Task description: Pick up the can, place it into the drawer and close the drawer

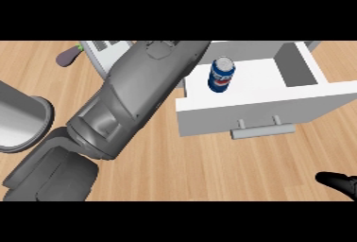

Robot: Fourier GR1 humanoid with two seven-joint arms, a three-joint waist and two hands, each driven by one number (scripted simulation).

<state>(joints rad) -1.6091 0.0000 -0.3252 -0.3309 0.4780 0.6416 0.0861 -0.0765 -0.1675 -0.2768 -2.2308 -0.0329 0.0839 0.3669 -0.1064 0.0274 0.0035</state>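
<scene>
The can stands in the open drawer, so next a robot hand must push it shut.

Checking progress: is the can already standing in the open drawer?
Yes. The can stands upright inside the open white drawer.

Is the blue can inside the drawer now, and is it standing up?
Yes, in and upright. The blue soda can with the silver top stands on the floor of the open white drawer, its round top showing.
</scene>
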